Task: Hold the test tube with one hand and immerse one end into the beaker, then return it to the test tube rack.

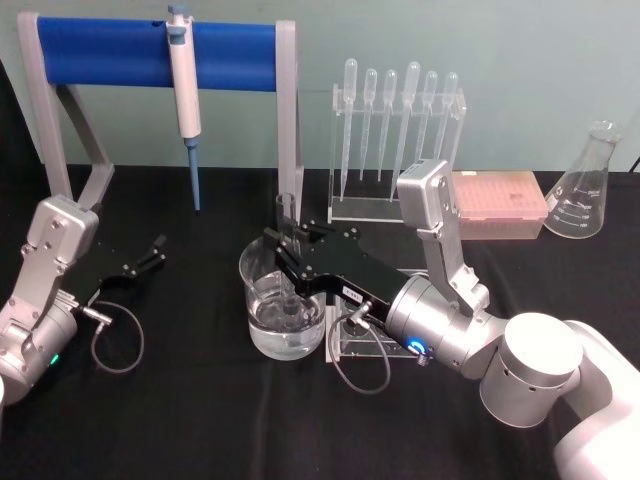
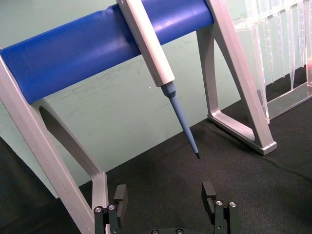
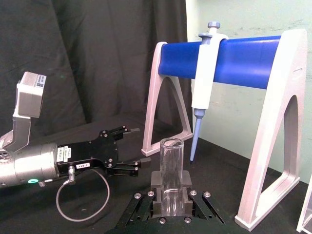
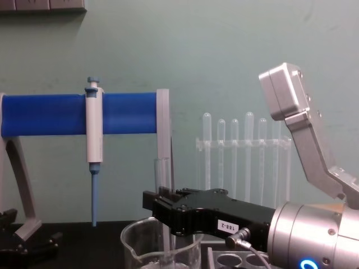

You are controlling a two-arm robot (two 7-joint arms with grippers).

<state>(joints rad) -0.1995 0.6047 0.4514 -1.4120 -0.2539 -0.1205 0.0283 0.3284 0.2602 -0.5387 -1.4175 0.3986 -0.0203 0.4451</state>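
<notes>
The right gripper [image 1: 286, 262] is clamped on the test tube [image 3: 171, 168], which stands upright. Its lower end is, it seems, inside the beaker [image 1: 252, 290] directly below the jaws. A tilted lift could knock the glass against the rim. The left gripper [image 1: 150, 256] rests well aside, with its fingers apart.

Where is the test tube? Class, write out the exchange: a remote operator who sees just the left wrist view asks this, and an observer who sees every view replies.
Observer: The right gripper holds the test tube upright, its jaws closed on the glass.
Operator: My left gripper is open and idle. Is the tube dipped?
Observer: Its lower end is down inside the beaker, which holds clear liquid.
Operator: Where does it go afterwards?
Observer: The test tube rack stands just beside the beaker, on the robot's right of it.
</notes>
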